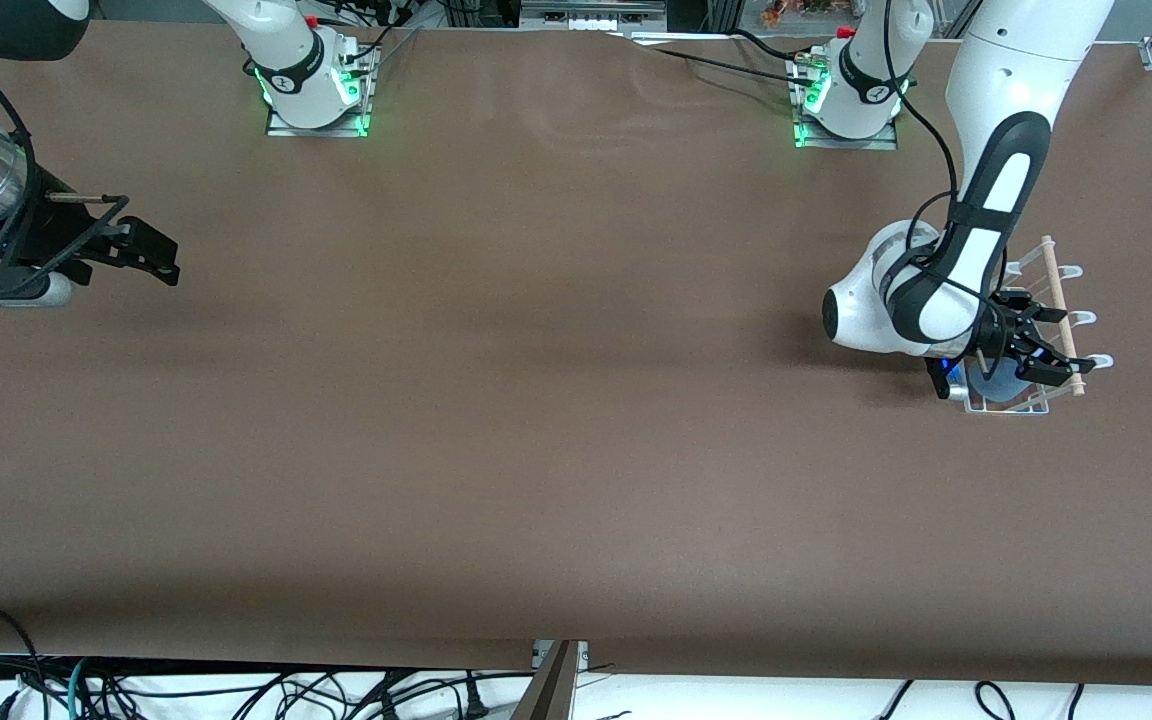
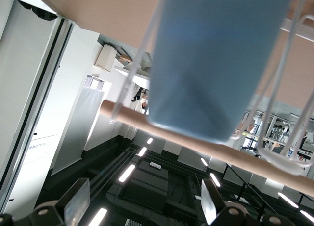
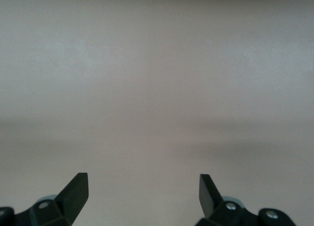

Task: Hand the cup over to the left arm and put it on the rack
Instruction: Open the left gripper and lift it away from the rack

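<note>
Your left gripper [image 1: 1031, 350] sits low at the rack [image 1: 1054, 300], fingers spread, off the cup [image 2: 216, 59].
Your right gripper [image 3: 143, 191] waits, open, empty; the left wrist view shows the cup among prongs.

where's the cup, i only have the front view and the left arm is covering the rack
observer: the cup sits in the rack among its wires, and the wooden rod crosses behind it.
operator: is the left tool gripping it
observer: no, the left tool is open. its fingers are clear of the cup and there is nothing between them.
operator: and the right tool
observer: the right tool is open and holds nothing. it is over the bare table, and that arm waits at its own end.
</note>
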`<state>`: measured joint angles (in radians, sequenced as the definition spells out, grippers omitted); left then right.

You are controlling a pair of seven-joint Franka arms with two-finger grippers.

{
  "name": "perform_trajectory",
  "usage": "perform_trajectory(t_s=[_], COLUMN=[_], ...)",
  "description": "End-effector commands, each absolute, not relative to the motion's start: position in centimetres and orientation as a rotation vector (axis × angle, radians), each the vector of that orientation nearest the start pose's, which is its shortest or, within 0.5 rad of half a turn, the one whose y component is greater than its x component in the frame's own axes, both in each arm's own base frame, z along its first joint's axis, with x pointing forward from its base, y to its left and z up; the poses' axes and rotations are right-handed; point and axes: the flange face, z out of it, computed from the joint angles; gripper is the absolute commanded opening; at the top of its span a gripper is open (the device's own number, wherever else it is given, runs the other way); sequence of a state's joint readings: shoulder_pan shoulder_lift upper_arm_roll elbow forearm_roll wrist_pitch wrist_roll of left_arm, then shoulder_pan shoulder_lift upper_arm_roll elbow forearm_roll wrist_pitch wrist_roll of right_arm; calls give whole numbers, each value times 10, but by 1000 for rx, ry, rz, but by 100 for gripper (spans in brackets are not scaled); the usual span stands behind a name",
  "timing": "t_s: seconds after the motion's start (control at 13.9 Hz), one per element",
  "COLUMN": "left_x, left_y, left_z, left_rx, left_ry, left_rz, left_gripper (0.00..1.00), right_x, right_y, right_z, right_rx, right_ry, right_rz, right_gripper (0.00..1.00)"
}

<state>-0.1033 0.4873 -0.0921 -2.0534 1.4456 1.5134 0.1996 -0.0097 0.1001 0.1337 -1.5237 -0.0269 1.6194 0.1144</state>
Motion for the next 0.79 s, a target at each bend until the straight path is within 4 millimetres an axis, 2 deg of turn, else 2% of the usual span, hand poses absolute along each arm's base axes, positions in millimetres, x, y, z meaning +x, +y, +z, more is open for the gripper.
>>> perform_trajectory(t_s=[0.0, 0.14, 0.36, 0.72], left_x=[568, 581, 602, 624], left_y=[-2, -13, -33, -73], left_z=[256, 277, 318, 381], left_rx=[-1555, -1719, -2056, -2601], left_ry=[925, 860, 742, 477], left_rz=[830, 820, 767, 660], left_gripper=[100, 100, 100, 100], right_x=[586, 586, 586, 586], right_y=[64, 64, 64, 63], right_z=[599, 599, 599, 599], right_rx=[-3135, -3135, -3135, -3136], right_ry=[-26, -26, -26, -23], right_rz=[2, 2, 2, 2], right_gripper=[100, 100, 100, 100])
